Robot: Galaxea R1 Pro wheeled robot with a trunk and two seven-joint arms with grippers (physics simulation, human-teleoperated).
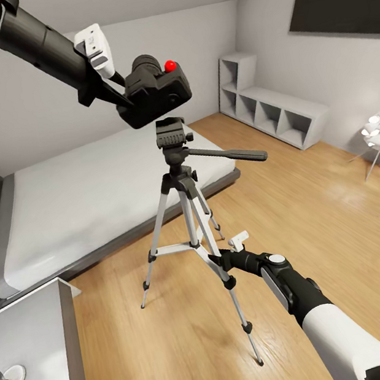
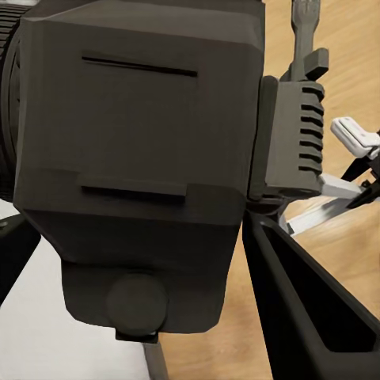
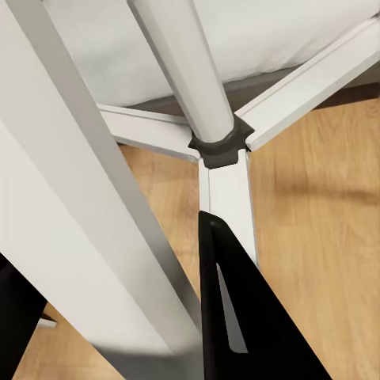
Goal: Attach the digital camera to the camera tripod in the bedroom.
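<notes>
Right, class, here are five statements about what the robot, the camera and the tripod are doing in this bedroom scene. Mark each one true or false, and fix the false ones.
1. The left gripper holds the digital camera. True.
2. The digital camera lies on the bed. False: it is held in the air just above the camera tripod head.
3. The right gripper is at a tripod leg. True.
4. The camera tripod has fallen over. False: it stands upright on the wood floor.
5. The white cube shelves stand against the wall. True.
</notes>
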